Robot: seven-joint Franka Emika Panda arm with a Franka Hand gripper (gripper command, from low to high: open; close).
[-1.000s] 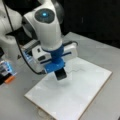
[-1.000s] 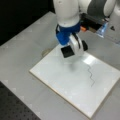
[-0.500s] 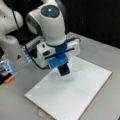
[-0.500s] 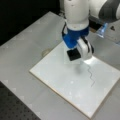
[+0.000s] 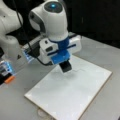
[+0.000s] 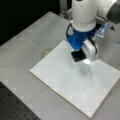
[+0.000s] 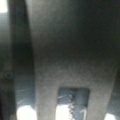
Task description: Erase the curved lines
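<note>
Grey curve lines (image 6: 90, 76) run toward bottom-right; gripper (image 6: 79, 55) above upper end

The surface (image 5: 105, 55) is a plain grey tabletop, seen in both front views (image 6: 30, 45). A white board (image 5: 75, 100) lies flat on it, a thin pale wooden edge showing along its sides; in a front view (image 6: 62, 80) it sits with one corner towards the bottom. Just beside the board's edge a small round pale mark (image 6: 45, 52) lies on the surface; it shows too in a front view (image 5: 42, 113). At a front view's left edge a small orange object (image 5: 9, 79) rests on the surface.
</note>
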